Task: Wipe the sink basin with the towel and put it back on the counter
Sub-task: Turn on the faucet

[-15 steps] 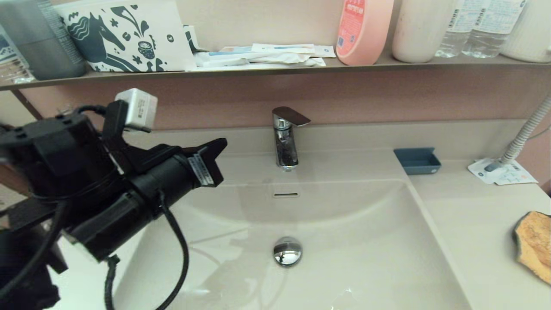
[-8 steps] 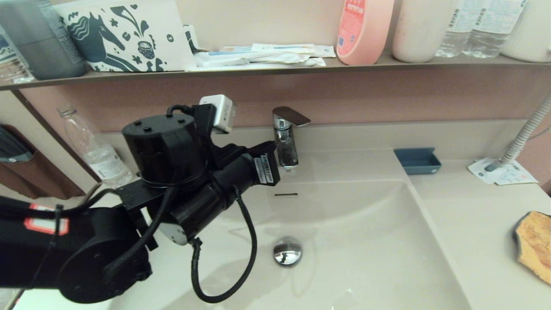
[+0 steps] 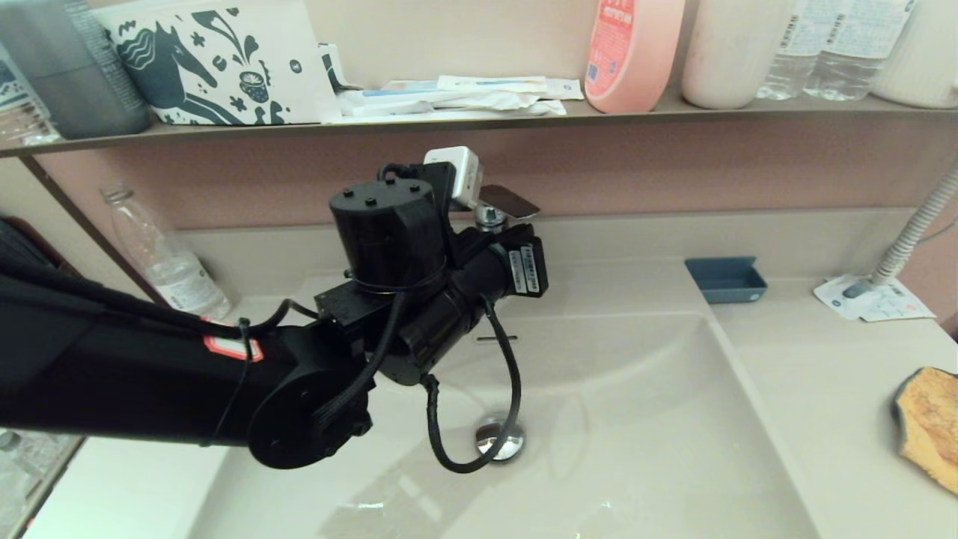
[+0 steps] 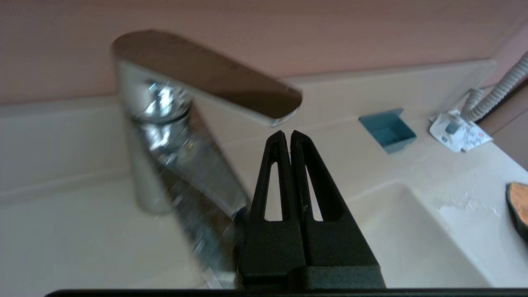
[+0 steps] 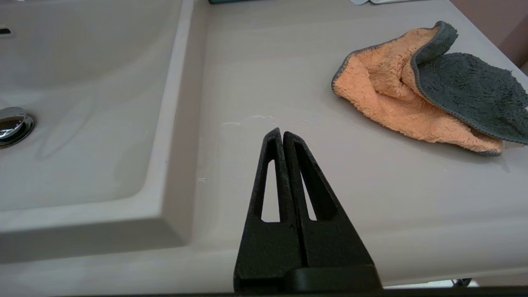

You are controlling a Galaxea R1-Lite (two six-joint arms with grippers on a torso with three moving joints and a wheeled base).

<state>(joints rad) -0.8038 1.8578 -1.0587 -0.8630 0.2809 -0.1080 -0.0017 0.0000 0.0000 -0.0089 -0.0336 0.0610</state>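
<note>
L gripper [image 4: 287,136]: fingers pressed together, nothing held, tips just under the front end of the faucet [image 4: 206,78] lever; contact can't tell. Head view: L arm reaches across over the sink basin [image 3: 658,419] from the left, wrist hiding most of the faucet. Drain plug [image 3: 500,442] partly behind the arm's cable.

R gripper [image 5: 282,136]: fingers also together, empty, hovering over the counter [image 5: 268,74] just right of the basin rim. R arm not seen in head view.

Towel [image 5: 416,99] lies on the counter to the right of the basin, well apart from both grippers; orange side up, grey flap folded over one end. Head view shows only its edge at frame right [image 3: 928,427].

Also on the counter behind: blue tray [image 3: 724,279], white leaflet [image 3: 872,301] w/ grey hose [image 3: 917,228] end on it. Shelf [image 3: 449,120] above w/ bottles, papers.
</note>
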